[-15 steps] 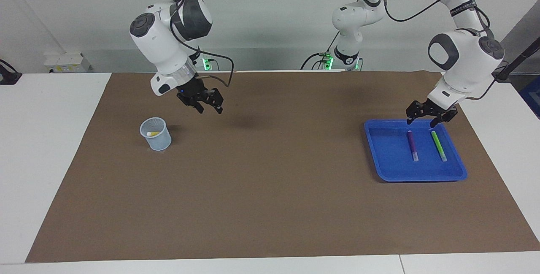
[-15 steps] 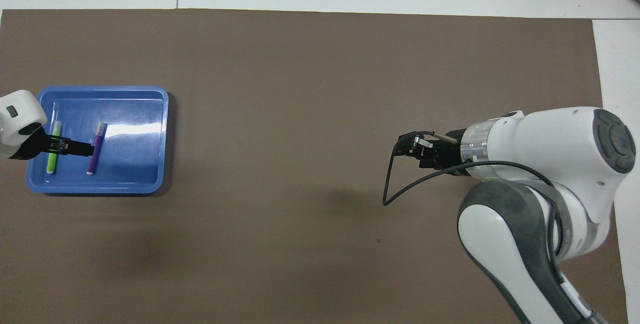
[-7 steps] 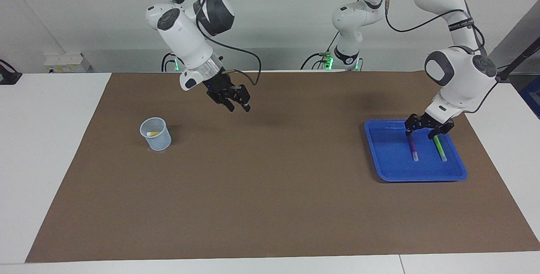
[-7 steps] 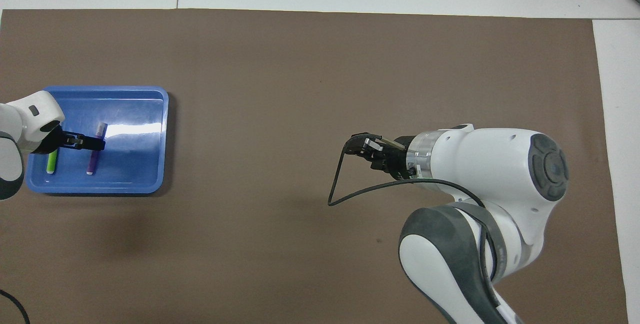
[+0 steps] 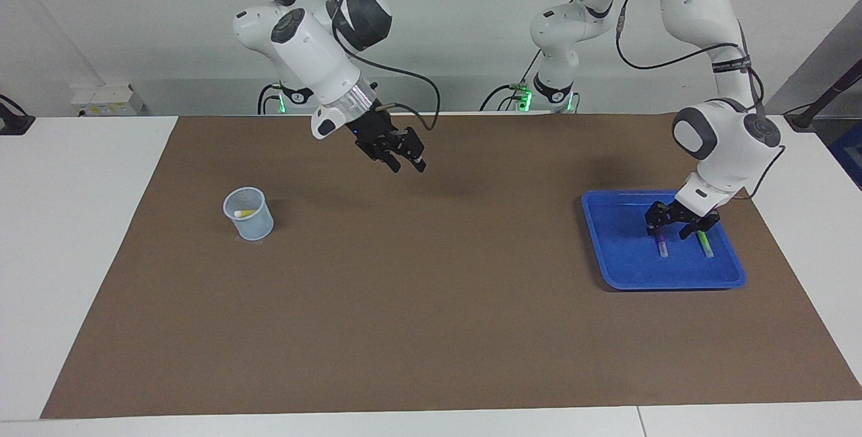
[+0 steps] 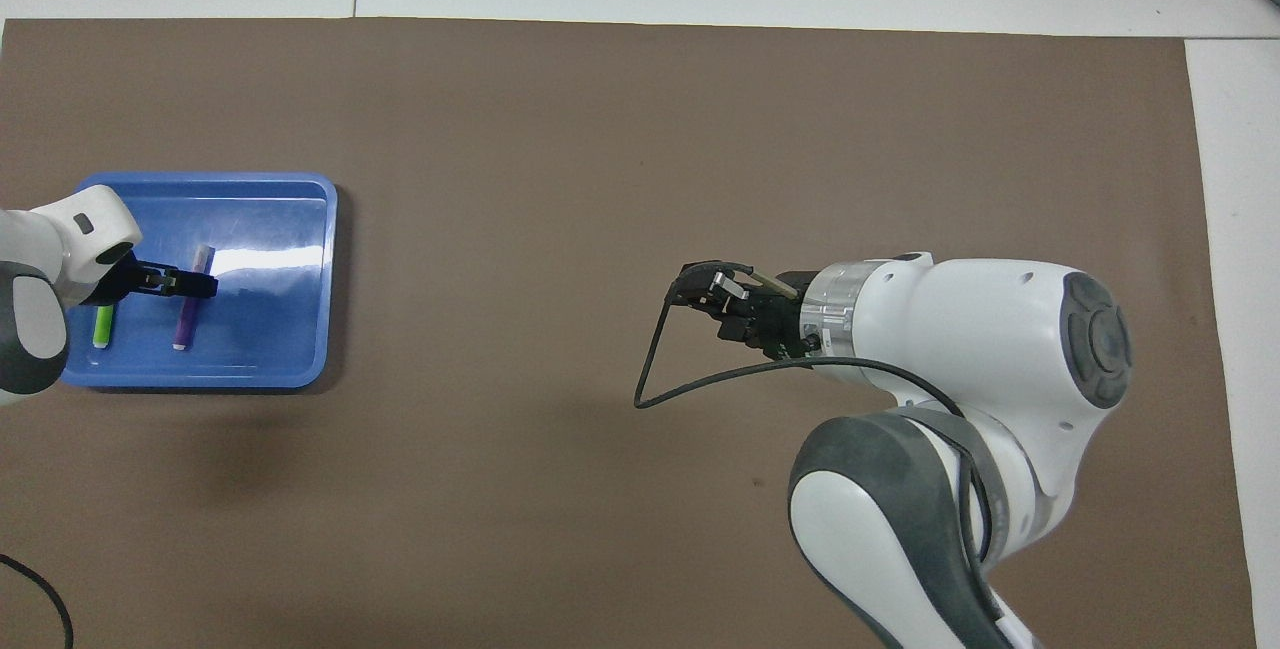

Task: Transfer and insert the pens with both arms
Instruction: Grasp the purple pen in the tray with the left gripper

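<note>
The purple pen (image 5: 660, 242) and green pen (image 5: 704, 244) lie in the blue tray (image 5: 616, 269) at the left arm's end. The left gripper (image 5: 669, 228) is down over them, fingers apart — holding nothing. The yellow pen (image 5: 245, 213) sits in the cup (image 5: 249, 214). The right gripper (image 5: 404, 161) hangs over the mat (image 5: 431, 329) — open or shut, I cannot tell.

Blue tray (image 6: 300, 229) mid-left of frame, purple pen (image 6: 191, 299) and green pen (image 6: 102, 326) lying in it. Left gripper (image 6: 175, 282) over the purple pen. Right gripper (image 6: 715, 301) centre frame, over brown mat (image 6: 600, 129).
</note>
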